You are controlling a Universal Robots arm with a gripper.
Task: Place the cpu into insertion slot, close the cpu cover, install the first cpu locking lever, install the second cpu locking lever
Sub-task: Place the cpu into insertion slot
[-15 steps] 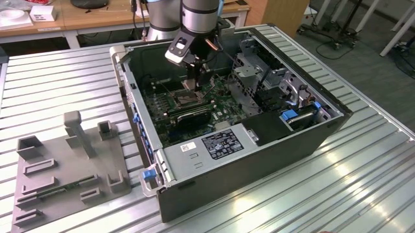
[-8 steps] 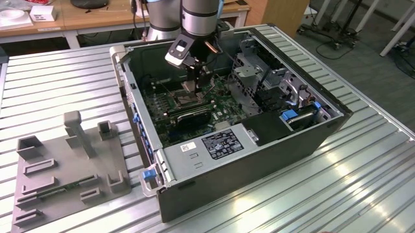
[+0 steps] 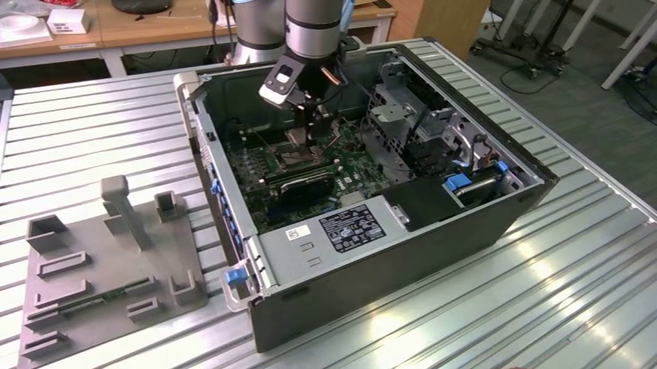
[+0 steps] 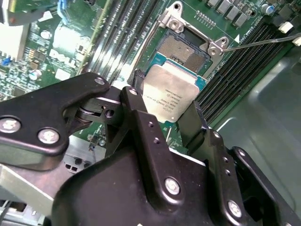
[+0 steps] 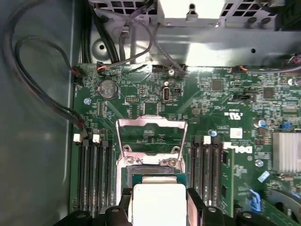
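Note:
My gripper (image 3: 300,132) is inside the open computer case, shut on the cpu (image 4: 170,89), a flat silvery square chip pinched by its edges between the black fingers (image 4: 135,101). In both wrist views the chip hangs tilted just above the insertion slot (image 4: 182,51), whose dark pin field with a silver rim lies bare. The first wrist view shows the cpu (image 5: 159,202) in the gripper (image 5: 159,207) over the near edge of the slot (image 5: 151,165). The cpu cover (image 5: 151,124), a thin silver frame, is swung open beyond the slot. In the exterior view the slot (image 3: 291,159) sits directly below the fingers.
Black memory slots (image 5: 94,172) flank the socket on both sides. A thin metal lever rod (image 4: 263,41) sticks out beside the socket. Cables (image 5: 33,89) run along the case wall, and a drive cage (image 3: 401,115) stands at the exterior view's right. A grey fixture (image 3: 113,261) sits on the ribbed table.

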